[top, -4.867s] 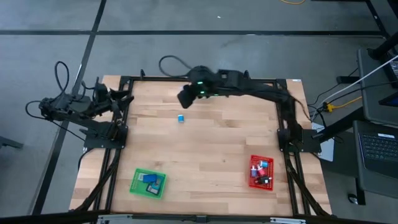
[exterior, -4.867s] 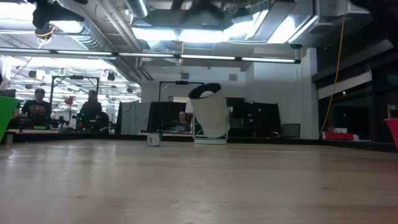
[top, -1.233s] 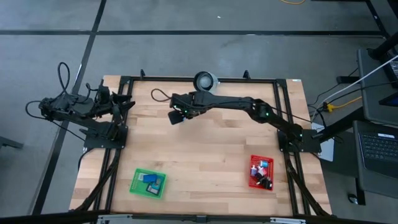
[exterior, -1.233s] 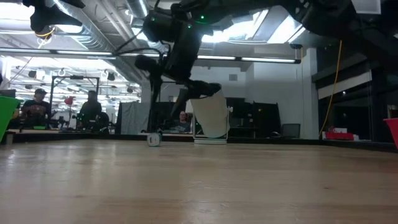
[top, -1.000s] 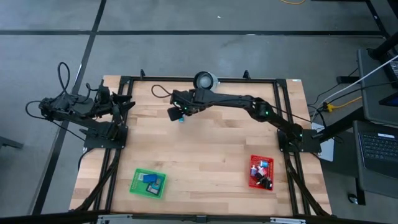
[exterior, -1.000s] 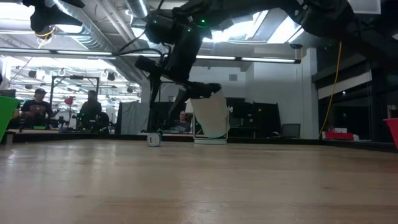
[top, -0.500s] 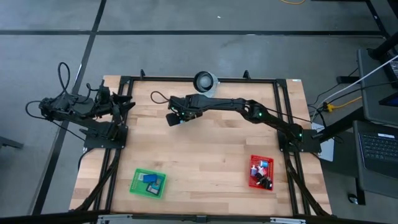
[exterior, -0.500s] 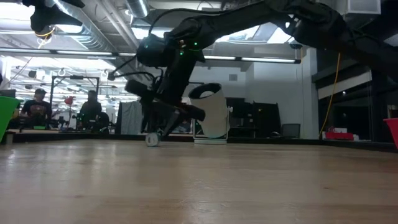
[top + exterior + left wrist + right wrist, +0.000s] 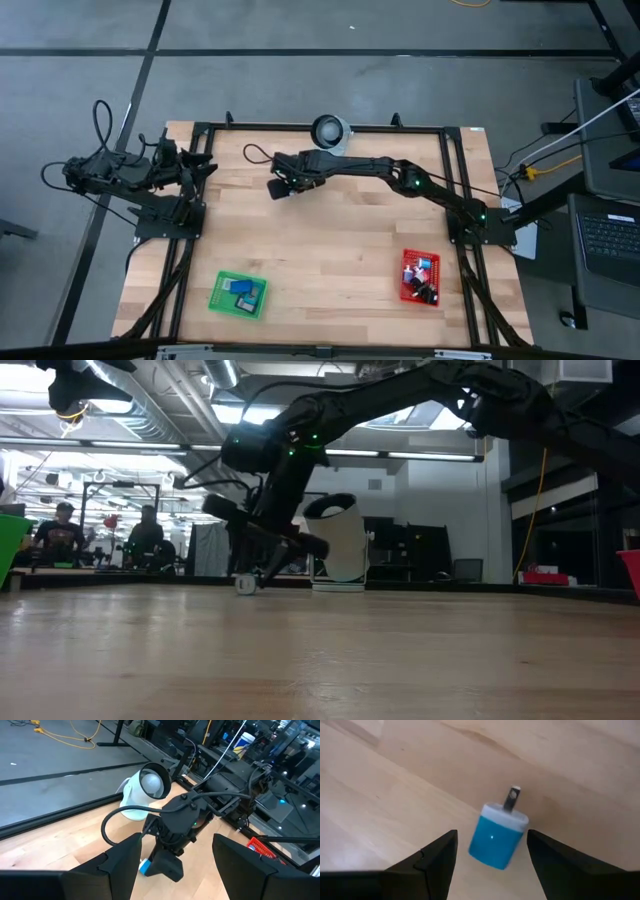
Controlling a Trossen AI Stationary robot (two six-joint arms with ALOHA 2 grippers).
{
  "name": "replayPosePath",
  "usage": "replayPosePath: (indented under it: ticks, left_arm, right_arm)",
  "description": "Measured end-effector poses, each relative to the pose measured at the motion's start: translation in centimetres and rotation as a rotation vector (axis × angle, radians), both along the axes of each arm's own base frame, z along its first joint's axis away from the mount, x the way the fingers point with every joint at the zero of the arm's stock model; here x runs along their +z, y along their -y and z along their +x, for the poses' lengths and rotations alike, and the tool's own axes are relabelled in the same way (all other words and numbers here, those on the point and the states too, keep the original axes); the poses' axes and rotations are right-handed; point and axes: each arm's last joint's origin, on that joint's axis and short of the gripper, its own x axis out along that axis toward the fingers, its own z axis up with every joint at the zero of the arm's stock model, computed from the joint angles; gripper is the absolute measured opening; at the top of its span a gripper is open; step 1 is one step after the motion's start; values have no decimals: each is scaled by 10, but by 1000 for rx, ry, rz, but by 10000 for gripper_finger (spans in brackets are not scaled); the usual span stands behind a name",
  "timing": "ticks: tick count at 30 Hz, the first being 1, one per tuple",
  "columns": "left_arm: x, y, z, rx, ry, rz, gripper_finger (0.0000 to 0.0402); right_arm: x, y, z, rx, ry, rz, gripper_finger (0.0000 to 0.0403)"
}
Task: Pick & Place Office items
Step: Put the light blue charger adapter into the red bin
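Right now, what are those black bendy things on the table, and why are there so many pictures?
They are two robot arms, each ending in a two-finger gripper. One camera looks down from above, one sits at table height, and one rides on each wrist. The right gripper hangs open over a small blue plug block lying on the wooden table, holding nothing. The left gripper waits open at the table's edge. A green basket and a red basket hold more small items.
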Motion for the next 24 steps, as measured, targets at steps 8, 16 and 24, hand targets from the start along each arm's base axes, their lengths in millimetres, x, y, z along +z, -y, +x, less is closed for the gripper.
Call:
replayPosePath:
  ticks: [8, 16, 24]
  left_arm:
    - [0, 0, 0, 0, 1, -1, 239]
    - [0, 1, 0, -19, 0, -11, 239]
    - [0, 1, 0, -21, 2, -18, 239]
  right_arm:
    - [2, 2, 4, -21, 47, 4, 245]
    - [2, 4, 3, -33, 41, -17, 237]
    - [-10, 4, 2, -33, -1, -14, 191]
